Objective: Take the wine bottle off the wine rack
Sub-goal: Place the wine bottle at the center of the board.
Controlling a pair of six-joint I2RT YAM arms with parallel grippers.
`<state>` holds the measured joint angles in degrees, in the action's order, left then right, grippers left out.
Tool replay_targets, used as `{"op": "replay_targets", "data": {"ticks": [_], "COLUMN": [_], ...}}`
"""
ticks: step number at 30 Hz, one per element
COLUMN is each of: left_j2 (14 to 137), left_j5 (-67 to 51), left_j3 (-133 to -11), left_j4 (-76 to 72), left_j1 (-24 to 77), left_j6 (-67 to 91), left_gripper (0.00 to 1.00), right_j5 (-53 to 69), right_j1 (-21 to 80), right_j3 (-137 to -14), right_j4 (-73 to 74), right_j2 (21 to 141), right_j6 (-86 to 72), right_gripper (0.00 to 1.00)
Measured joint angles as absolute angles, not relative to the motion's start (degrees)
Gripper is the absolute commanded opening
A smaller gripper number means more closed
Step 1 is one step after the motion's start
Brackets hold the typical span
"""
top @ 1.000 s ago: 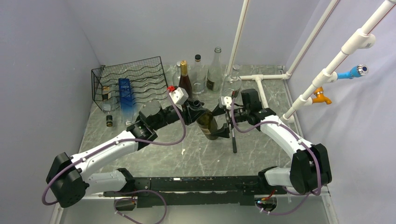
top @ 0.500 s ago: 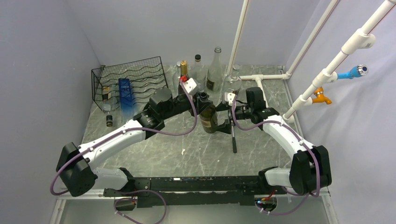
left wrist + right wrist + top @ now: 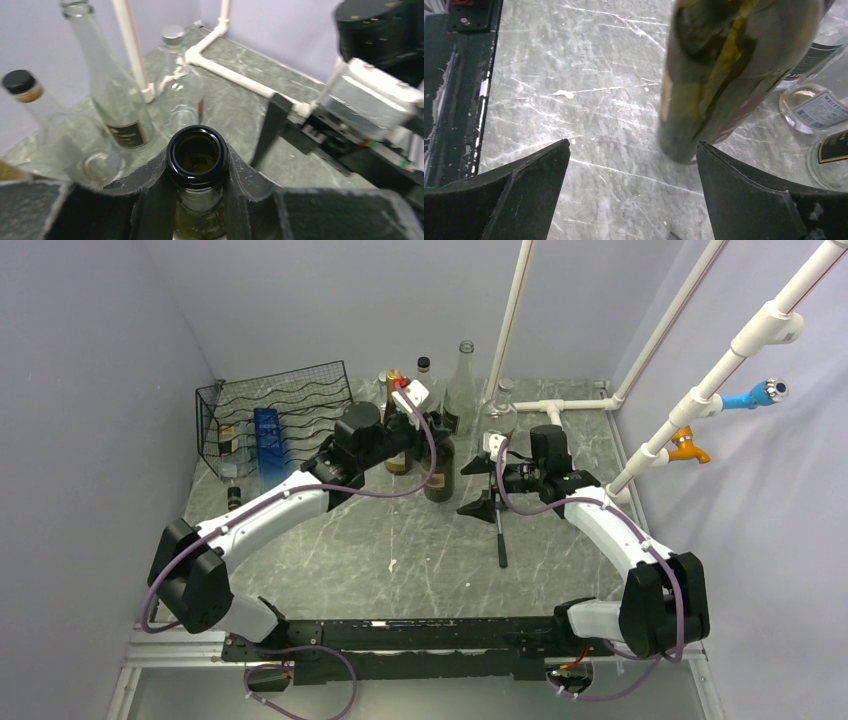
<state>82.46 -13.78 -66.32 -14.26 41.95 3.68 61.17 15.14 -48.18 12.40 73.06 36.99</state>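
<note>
The dark green wine bottle [image 3: 439,468] is upright, off the black wire wine rack [image 3: 285,410], with its base at or just above the table among the back bottles. My left gripper [image 3: 424,427] is shut on its neck; in the left wrist view the fingers [image 3: 250,182] clamp just below the open mouth of the bottle [image 3: 197,152]. My right gripper [image 3: 479,487] is open and empty, just right of the bottle's base. In the right wrist view [image 3: 634,152] the bottle's body [image 3: 724,75] stands beyond the right finger.
A blue bottle [image 3: 266,436] and a clear bottle with a dark cap [image 3: 227,439] lie in the rack. Several bottles [image 3: 460,390] stand at the back, close to the held one. A white pipe frame [image 3: 560,408] and a black rod [image 3: 500,535] lie to the right.
My left arm has carried the wine bottle toward the back and tipped it from slanted to upright. It has left the open right gripper, which stayed about where it was.
</note>
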Motion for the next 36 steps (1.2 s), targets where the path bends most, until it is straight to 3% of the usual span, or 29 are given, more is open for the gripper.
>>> {"op": "replay_targets", "data": {"ticks": [36], "left_j2": [97.80], "left_j5": [-3.09], "left_j3": [-79.90], "left_j4": [-14.15], "left_j1": [38.70], "left_j6": [-0.78], "left_gripper": [0.00], "right_j5": [62.06], "right_j1": [14.74], "right_j3": [-48.18], "right_j4": [13.56], "right_j2": [73.30], "right_j6": [35.86], "right_gripper": [1.00]}}
